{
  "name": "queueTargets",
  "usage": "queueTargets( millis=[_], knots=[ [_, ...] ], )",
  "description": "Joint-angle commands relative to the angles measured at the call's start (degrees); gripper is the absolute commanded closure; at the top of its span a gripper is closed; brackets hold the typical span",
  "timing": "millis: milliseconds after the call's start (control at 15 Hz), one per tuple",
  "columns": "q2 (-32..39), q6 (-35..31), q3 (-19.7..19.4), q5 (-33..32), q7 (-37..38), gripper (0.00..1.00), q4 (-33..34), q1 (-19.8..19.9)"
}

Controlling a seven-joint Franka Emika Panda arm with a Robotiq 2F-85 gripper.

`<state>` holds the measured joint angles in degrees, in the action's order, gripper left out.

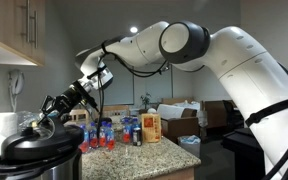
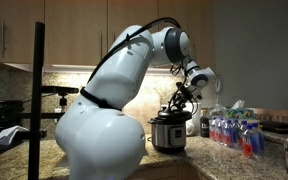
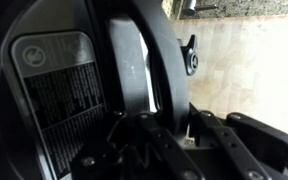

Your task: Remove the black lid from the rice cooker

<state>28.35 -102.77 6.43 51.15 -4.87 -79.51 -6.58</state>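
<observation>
The rice cooker (image 1: 46, 166) stands at the near left of the counter, black with a silver band; it also shows in an exterior view (image 2: 168, 135). The glossy black lid (image 1: 29, 147) lies on top of it; I cannot tell whether it is lifted off the rim. My gripper (image 1: 47, 117) is down on the lid's centre, also seen from the side (image 2: 181, 103). In the wrist view the fingers (image 3: 156, 125) are shut on the lid's raised handle ridge (image 3: 134, 60). A grey label (image 3: 54, 90) shows on the lid beside it.
Several small blue-capped bottles (image 1: 102, 135) and an orange box (image 1: 151, 127) stand on the granite counter (image 1: 154, 155) behind the cooker; the bottles also show in an exterior view (image 2: 234, 131). Wall cabinets (image 1: 19, 30) hang above. A black pole (image 2: 36, 95) stands near.
</observation>
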Motion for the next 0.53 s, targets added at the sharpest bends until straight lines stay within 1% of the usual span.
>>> queueTargets(
  millis=[0,200,467],
  knots=[
    [-0.11,3.24,0.93,0.84,1.78,0.94,2.83,1.86],
    [-1.07,4.14,0.98,1.29,1.48,0.92,3.15,2.46],
    [-1.11,4.7,0.81,1.19,1.9,0.94,4.39,2.88]
  ],
)
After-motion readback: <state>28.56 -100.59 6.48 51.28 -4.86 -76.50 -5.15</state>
